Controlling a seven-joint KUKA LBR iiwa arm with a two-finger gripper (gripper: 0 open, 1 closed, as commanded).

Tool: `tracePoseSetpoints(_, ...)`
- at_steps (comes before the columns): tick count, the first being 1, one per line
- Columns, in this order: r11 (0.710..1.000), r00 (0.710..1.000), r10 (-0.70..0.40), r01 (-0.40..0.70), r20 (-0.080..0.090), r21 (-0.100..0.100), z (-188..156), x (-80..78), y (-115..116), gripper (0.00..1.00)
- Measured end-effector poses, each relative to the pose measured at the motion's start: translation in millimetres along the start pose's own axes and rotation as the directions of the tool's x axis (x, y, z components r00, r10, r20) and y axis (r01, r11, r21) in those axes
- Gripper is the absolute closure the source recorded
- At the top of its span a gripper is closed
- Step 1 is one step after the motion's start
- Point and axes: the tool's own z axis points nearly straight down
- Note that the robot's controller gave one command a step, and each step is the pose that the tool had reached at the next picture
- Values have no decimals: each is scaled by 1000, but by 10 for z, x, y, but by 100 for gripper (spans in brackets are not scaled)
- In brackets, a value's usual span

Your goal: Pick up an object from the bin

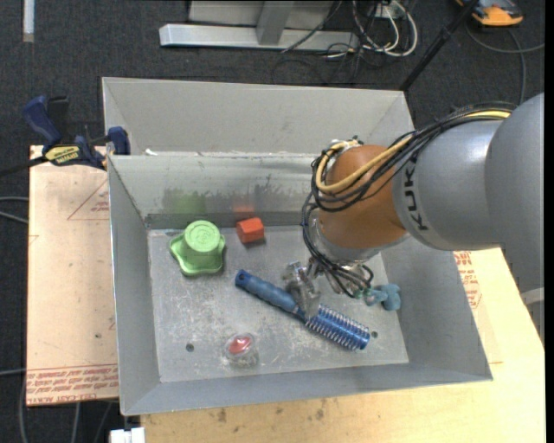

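At the middle of the grey metal bin [130, 277], the gripper [300, 277] is seen at a blue plastic bristled brush [286, 301]. Whether it is open cannot be told. The brush is not yet lifted.

On my feed the floor [61, 43] is dark carpet, nearly black, running round the edges of the frame. At top centre a grey metal stand base [251, 30] lies flat on it, with a tangle of white and dark cables [385, 30] just to its right. The upper right corner has an orange and yellow object [495, 12], cut off by the edge. The lighting looks soft and even.
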Motion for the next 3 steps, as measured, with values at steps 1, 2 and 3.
tracePoseSetpoints(1,1000,1000,29,-29,8,1,-717,-110,-49,100)
tracePoseSetpoints(2,1000,999,-31,31,-7,-3,73,161,-268,100)
tracePoseSetpoints(3,999,999,-33,33,0,-1,30,134,-259,0)
